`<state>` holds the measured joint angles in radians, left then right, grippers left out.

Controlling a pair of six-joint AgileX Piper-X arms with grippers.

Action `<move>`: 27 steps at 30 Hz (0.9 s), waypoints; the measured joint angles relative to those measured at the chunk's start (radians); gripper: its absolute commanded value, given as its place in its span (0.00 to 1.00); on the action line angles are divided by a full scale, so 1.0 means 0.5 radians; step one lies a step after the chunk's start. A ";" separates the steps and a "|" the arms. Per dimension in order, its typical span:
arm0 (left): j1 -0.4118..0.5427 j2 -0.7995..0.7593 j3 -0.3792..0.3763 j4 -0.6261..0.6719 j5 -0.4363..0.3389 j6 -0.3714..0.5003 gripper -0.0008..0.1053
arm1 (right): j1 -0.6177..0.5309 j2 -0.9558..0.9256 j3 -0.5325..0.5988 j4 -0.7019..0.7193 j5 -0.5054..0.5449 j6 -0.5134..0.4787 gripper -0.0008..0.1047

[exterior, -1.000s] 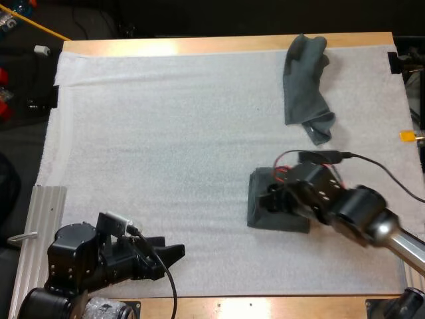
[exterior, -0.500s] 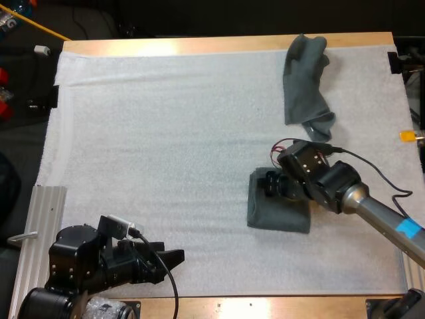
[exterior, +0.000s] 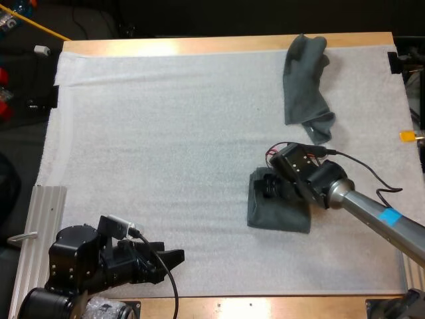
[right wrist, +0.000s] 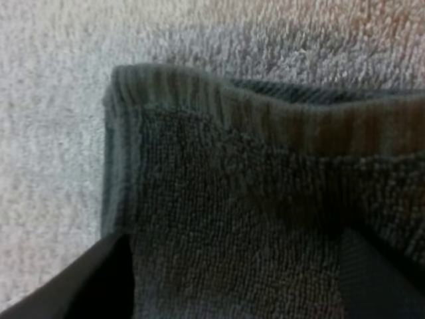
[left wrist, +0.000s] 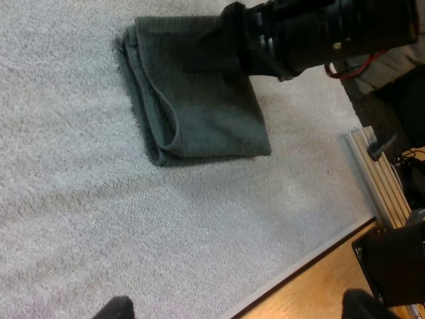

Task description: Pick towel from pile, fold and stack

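My right fingers [exterior: 269, 185], spread over the folded towel [exterior: 275, 216], sit just below the crumpled towel [exterior: 304, 86] running lengthwise to upper right; my left fingers [exterior: 178, 256], also spread, lie far off.

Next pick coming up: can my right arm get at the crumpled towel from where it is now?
Probably yes. The right gripper sits at the folded towel, jaws open, and the crumpled towel lies just beyond on bare mat, nothing between.
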<state>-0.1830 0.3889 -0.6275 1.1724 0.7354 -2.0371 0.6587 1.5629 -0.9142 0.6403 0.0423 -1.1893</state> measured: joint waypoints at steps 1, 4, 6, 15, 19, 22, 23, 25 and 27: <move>0.000 0.000 0.000 0.000 0.000 0.000 0.58 | 0.000 0.021 0.000 -0.005 0.004 0.000 0.62; 0.000 0.000 0.000 0.000 0.000 0.000 0.58 | 0.000 0.081 0.000 -0.017 0.003 0.000 0.62; 0.000 0.000 0.000 0.000 0.000 0.000 0.58 | 0.000 0.116 0.000 -0.021 0.005 0.000 0.62; 0.000 0.000 0.000 0.000 0.000 0.000 0.58 | -0.003 0.148 0.000 -0.024 -0.055 -0.007 0.62; 0.000 0.000 0.000 0.000 0.000 0.032 0.58 | -0.003 0.054 0.000 0.056 -0.085 -0.007 0.62; 0.000 0.000 0.000 0.000 0.000 0.033 0.58 | 0.011 -0.064 0.000 0.152 -0.085 -0.012 0.62; 0.000 0.000 0.000 0.000 0.000 0.033 0.58 | 0.021 -0.119 0.000 0.196 -0.085 -0.015 0.62; 0.000 0.000 0.000 0.000 0.000 0.033 0.58 | 0.051 -0.203 0.000 0.261 -0.072 -0.016 0.62; 0.000 0.000 0.000 0.000 -0.005 0.041 0.58 | 0.106 -0.287 0.000 0.322 -0.044 -0.016 0.62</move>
<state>-0.1830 0.3889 -0.6275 1.1724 0.7328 -2.0168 0.7120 1.4194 -0.9142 0.8015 0.0204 -1.1970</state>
